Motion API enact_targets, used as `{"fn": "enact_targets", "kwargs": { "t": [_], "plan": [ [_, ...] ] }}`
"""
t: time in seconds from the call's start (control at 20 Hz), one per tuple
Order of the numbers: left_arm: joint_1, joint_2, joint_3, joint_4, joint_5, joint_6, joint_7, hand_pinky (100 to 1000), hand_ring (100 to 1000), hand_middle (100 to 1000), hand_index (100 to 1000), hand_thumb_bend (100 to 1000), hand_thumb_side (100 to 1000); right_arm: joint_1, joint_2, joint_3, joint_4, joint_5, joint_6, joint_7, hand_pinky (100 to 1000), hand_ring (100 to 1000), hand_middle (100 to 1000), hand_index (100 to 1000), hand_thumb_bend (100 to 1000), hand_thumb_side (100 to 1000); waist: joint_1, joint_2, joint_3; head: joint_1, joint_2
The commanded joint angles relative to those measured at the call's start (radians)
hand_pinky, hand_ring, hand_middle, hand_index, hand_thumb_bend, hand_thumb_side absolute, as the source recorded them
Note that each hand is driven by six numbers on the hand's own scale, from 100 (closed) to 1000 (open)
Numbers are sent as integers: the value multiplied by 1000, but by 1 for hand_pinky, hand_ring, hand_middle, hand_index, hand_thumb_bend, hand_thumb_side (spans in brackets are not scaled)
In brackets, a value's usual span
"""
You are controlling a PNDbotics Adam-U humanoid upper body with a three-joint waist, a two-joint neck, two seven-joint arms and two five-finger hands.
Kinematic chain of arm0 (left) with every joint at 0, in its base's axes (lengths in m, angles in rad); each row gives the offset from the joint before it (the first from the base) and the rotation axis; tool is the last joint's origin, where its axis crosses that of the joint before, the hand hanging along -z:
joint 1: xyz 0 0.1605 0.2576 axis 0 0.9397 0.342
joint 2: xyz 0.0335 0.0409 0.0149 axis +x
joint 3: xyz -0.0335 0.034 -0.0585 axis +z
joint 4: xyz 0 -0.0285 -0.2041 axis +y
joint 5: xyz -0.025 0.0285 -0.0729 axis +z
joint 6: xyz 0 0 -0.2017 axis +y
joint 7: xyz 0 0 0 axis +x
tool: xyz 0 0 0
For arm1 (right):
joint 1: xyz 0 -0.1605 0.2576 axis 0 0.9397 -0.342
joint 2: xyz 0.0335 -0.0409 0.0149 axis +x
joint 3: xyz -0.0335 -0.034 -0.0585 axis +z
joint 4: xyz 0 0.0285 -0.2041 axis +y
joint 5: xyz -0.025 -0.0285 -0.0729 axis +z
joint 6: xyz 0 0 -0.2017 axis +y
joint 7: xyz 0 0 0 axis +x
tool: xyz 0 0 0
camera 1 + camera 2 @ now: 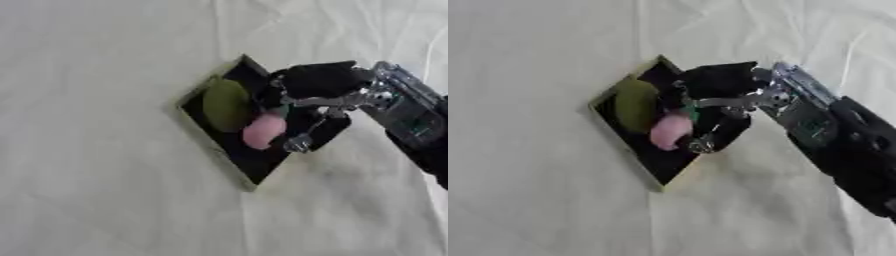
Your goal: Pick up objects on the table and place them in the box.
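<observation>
Pink object (263, 131) beside green one (226, 105) in box (203, 135); right hand (317, 82) above (fingers' state: cannot tell).

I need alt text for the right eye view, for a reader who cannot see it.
The robot's right hand reaches over a dark box on a white cloth, fingers around a pink object. A green object lies in the box beside it.

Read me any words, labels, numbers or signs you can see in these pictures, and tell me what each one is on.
None can be read.
The box shows no print on its rim or dark inside.
The green object and pink object in it are plain.
The right hand over the box bears no legible marking; a green patch on the forearm is too blurred to read.
The cloth-covered table is unmarked.
</observation>
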Motion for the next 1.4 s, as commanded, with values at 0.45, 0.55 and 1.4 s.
{"fn": "enact_targets", "kwargs": {
  "t": [0.45,0.55,1.4],
  "plan": [
    [-1,22,14,-27,4,16,0,822,863,811,856,100,672,-7,-98,-44,-76,-20,-189,42,956,946,837,913,100,412,-6,-28,-6,12,4],
    [1,21,14,-29,4,18,0,822,864,811,856,100,672,-11,-110,-61,-93,-68,-182,42,951,935,829,911,100,350,-7,-31,-9,15,3],
    [-24,-3,7,-54,-1,28,22,821,864,811,869,100,672,-2,-73,-435,-277,-850,184,-357,912,831,699,825,100,523,0,-46,-27,32,-14]
  ]
}}
